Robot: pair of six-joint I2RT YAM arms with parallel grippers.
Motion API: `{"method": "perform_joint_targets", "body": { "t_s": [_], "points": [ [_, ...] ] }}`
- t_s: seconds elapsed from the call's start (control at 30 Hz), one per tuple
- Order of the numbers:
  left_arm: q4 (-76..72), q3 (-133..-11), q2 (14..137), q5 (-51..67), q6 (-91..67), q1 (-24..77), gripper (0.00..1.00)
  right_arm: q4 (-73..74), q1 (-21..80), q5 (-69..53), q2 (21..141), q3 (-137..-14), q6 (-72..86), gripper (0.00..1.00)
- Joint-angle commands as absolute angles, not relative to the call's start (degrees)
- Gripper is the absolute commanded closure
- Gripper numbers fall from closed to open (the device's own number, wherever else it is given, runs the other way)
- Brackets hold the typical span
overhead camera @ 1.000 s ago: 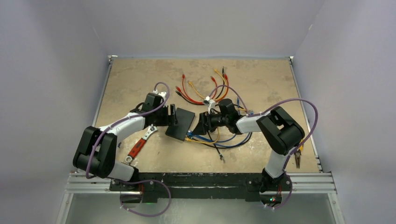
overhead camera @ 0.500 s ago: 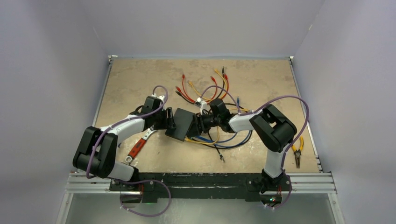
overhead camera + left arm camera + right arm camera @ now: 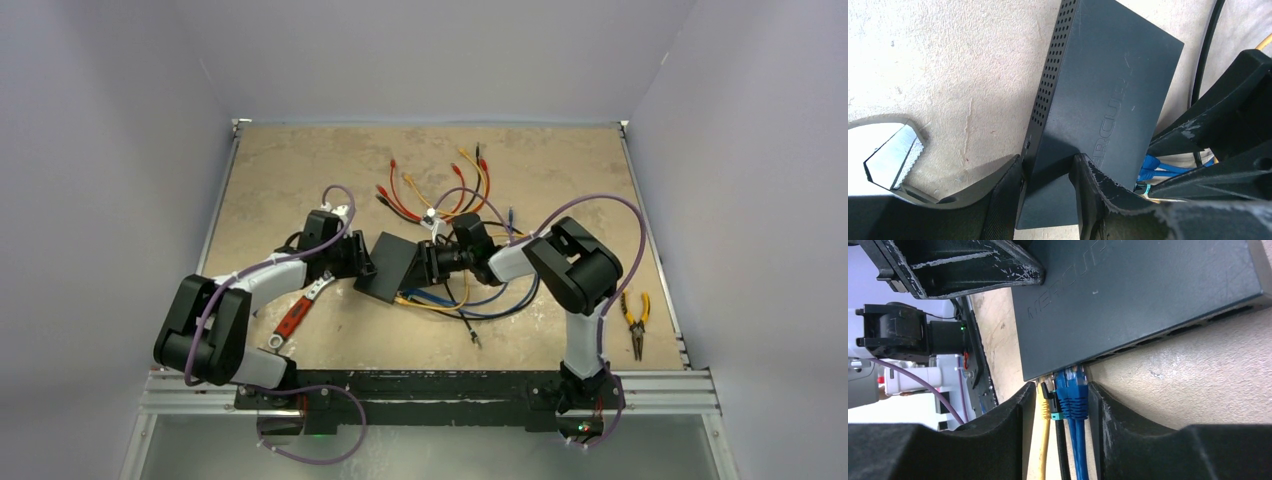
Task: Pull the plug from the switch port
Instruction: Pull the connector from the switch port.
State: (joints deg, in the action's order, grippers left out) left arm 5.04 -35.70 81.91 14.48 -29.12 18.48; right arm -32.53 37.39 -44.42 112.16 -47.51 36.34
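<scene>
Right wrist: jaws astride blue plugs (image 3: 1074,390) at switch (image 3: 1138,295)

Right end effector (image 3: 1057,410) closer, astride plugs (image 3: 1071,390)

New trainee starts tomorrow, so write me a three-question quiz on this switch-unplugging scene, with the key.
1. True or false: the left end effector grips the switch.
2. Which tool lies near the table's right edge? A hammer, B pliers, C screwdriver.
3. Fill in: the right end effector brackets yellow, black and ____ plugs.
Key: 1 true; 2 B; 3 blue.
</scene>
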Motion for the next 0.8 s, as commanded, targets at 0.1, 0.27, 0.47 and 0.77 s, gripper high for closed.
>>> {"method": "perform_joint_targets", "body": {
  "t_s": [0.1, 0.27, 0.47, 0.77],
  "points": [
    [6.8, -32.1, 83.7, 17.2, -31.1, 19.7, 0.67, -36.0, 39.0, -47.4, 116.1, -48.7, 38.7, 0.61],
    [6.8, -31.9, 83.7, 17.5, -30.9, 19.9, 0.68, -37.3, 38.6, -47.9, 117.6, -49.5, 39.0, 0.66],
    [6.8, -31.8, 83.5, 17.3, -30.9, 20.0, 0.69, -36.6, 38.4, -48.0, 118.6, -50.9, 38.1, 0.82],
    [7.4, -31.8, 82.4, 16.3, -30.2, 20.0, 0.67, -36.7, 36.4, -48.4, 117.6, -49.1, 37.1, 1.00]
  ]
}}
